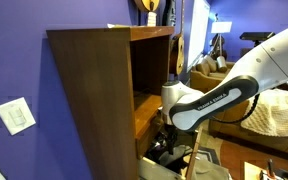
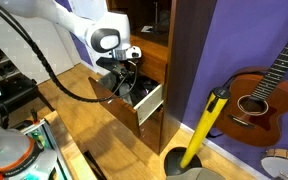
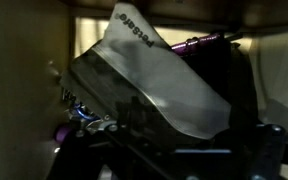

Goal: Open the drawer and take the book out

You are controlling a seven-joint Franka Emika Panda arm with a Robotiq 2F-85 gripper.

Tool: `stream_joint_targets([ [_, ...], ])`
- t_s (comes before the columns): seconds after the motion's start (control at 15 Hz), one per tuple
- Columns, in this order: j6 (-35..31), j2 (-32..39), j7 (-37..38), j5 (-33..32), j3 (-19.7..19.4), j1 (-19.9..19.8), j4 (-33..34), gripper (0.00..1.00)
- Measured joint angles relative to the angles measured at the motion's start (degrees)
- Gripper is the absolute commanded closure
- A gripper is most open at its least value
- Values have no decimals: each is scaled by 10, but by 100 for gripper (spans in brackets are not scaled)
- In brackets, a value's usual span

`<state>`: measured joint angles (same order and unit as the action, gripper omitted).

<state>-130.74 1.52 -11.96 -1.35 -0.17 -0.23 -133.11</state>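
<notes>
The drawer of the dark brown cabinet stands pulled out, and its pale wooden side shows in an exterior view. My gripper reaches down into it among dark clutter, as both exterior views show. In the wrist view the book, flat, pale grey with a dark edge and printed lettering, leans tilted just ahead of the gripper. The jaws are lost in shadow there and look spread wide, with no grip on the book visible.
Purple bits lie in the drawer behind the book. A guitar leans on the purple wall beside the cabinet, with a yellow post in front. A couch with a blanket stands behind the arm.
</notes>
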Motion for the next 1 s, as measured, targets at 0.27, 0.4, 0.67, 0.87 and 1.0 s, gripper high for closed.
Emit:
stream_joint_targets([
  [0.27, -24, 16, 51, -1, 12, 11, 8, 0],
  [0.4, -30, 17, 81, -3, 17, 13, 8, 0],
  [0.67, -29, 17, 124, -4, 21, 18, 8, 0],
  [0.87, -14, 10, 157, -5, 21, 19, 3, 0],
  [1.0, 1, 2, 163, -5, 21, 19, -8, 0],
])
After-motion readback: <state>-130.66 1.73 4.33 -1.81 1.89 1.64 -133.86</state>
